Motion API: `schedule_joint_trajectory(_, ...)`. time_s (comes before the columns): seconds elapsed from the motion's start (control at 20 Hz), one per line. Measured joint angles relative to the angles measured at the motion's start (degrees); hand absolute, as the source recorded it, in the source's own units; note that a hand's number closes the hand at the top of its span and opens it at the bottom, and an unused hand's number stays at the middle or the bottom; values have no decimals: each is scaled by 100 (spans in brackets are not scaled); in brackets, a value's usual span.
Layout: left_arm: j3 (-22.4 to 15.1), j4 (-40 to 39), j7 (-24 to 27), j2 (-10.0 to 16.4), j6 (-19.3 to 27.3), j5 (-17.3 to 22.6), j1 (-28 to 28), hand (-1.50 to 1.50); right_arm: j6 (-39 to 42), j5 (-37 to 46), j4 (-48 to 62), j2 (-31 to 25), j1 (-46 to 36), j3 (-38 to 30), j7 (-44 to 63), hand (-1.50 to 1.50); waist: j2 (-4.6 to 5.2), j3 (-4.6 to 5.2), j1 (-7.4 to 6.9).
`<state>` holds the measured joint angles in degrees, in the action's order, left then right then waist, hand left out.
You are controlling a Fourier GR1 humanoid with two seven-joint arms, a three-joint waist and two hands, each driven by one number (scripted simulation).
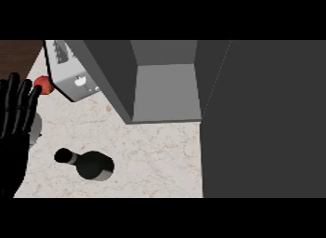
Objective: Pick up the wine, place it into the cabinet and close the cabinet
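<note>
The wine bottle (90,165) is black and stands upright on the pale marble counter (158,158), seen from above with its neck toward the left. The grey cabinet (165,83) sits behind it with its inside showing, and its dark door (271,121) swings out along the right side. My left hand (11,121) shows at the left edge, open with fingers straight and pointing up, apart from the bottle. The right hand does not show.
A silver toaster (73,74) stands at the back left beside the cabinet. A red apple (43,85) lies next to it, partly behind my left hand's fingertips. Dark wood (11,53) shows past the counter's far left corner.
</note>
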<state>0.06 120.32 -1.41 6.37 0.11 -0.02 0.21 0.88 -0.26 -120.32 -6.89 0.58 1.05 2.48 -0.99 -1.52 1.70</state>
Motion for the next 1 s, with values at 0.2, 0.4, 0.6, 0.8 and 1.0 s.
schedule_joint_trajectory(0.2, -663, 321, 66, -272, 260, -622, 385, -150, 43, -19, -317, 113, 497, 69, -246, -150, 51, 93, -91)
schedule_joint_trajectory(0.4, -1619, 377, 53, -496, 823, -663, 841, -150, 335, -269, -617, 106, 881, 362, -138, -150, 70, 133, -109)
schedule_joint_trajectory(0.6, -2631, 454, -50, -582, 1480, -501, 1183, -150, 584, -560, -938, -16, 1029, 573, 303, -150, 74, 145, -138)
schedule_joint_trajectory(0.8, -3520, 593, -171, -615, 2125, -818, 1374, -150, 664, -824, -1436, -123, 1124, 608, 865, -150, 77, 149, -154)
schedule_joint_trajectory(1.0, -4194, 766, -501, -628, 2662, -1270, 1278, -150, 632, -908, -1761, -143, 1055, 593, 1254, -150, 83, 149, -164)
